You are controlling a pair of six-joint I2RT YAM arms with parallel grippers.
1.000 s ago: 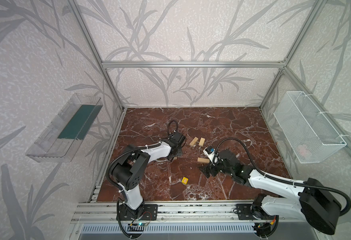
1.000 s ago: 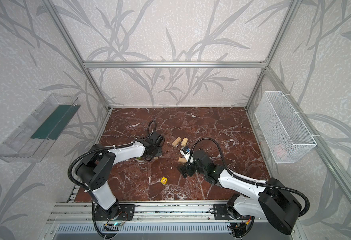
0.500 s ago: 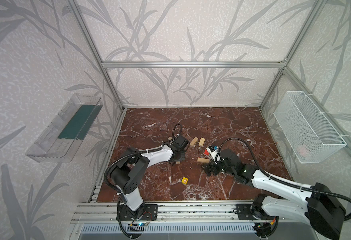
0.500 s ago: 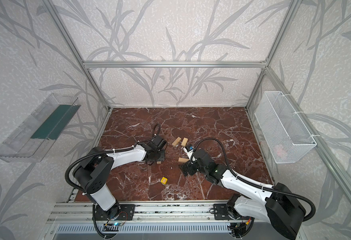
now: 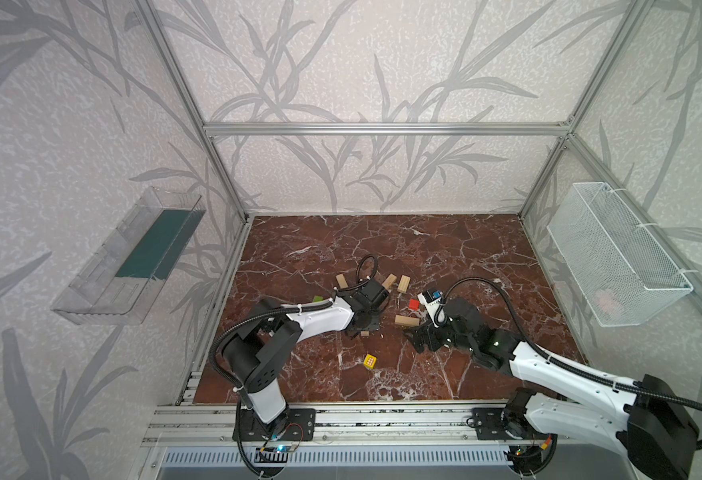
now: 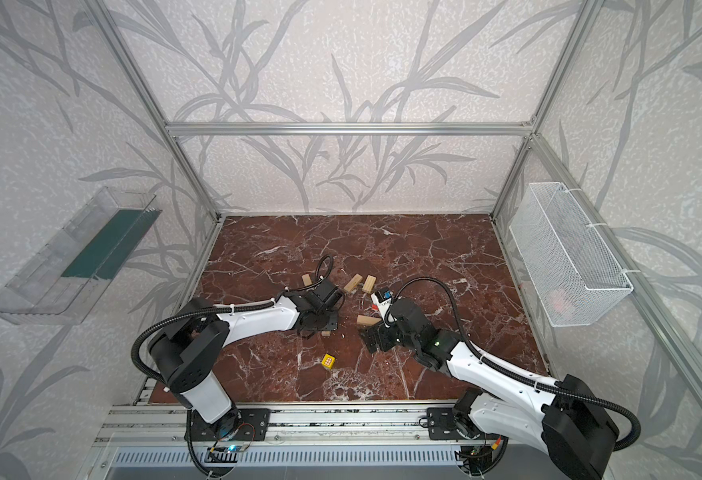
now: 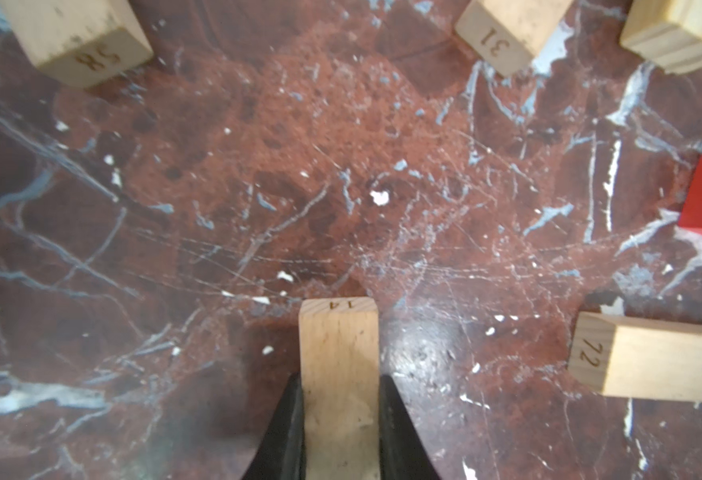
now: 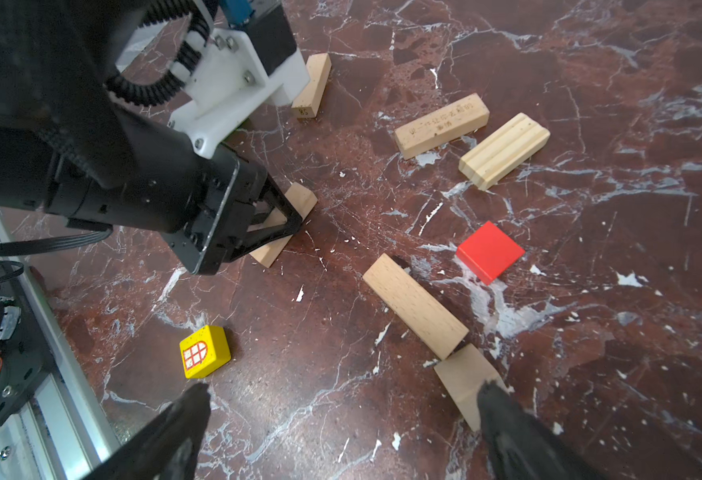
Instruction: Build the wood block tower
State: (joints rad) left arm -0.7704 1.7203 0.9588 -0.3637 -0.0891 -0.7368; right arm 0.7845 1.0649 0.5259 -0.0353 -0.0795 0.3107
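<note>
My left gripper (image 7: 339, 388) is shut on a pale wood bar (image 7: 338, 345) marked 14, held low over the marble floor; both top views show that gripper (image 5: 364, 329) (image 6: 325, 330). My right gripper (image 8: 341, 401) is open well above the floor, in a top view (image 5: 422, 338). A pale wedge-like block (image 8: 461, 376) lies below one of its fingertips (image 8: 503, 409). A pale bar (image 8: 413, 309), a red cube (image 8: 489, 251) and a yellow cube (image 8: 205, 351) lie in front of it. A green bar (image 5: 318, 299) lies behind the left arm. No tower is in view.
Three more pale bars (image 5: 342, 281) (image 5: 389, 281) (image 5: 403, 284) lie behind the grippers. A wire basket (image 5: 615, 257) hangs on the right wall, a clear tray (image 5: 129, 262) on the left wall. An aluminium rail (image 5: 382, 415) runs along the front edge.
My left gripper has moved right and a little toward the front, keeping the pale bar in its jaws. The right gripper stays open and has barely shifted.
</note>
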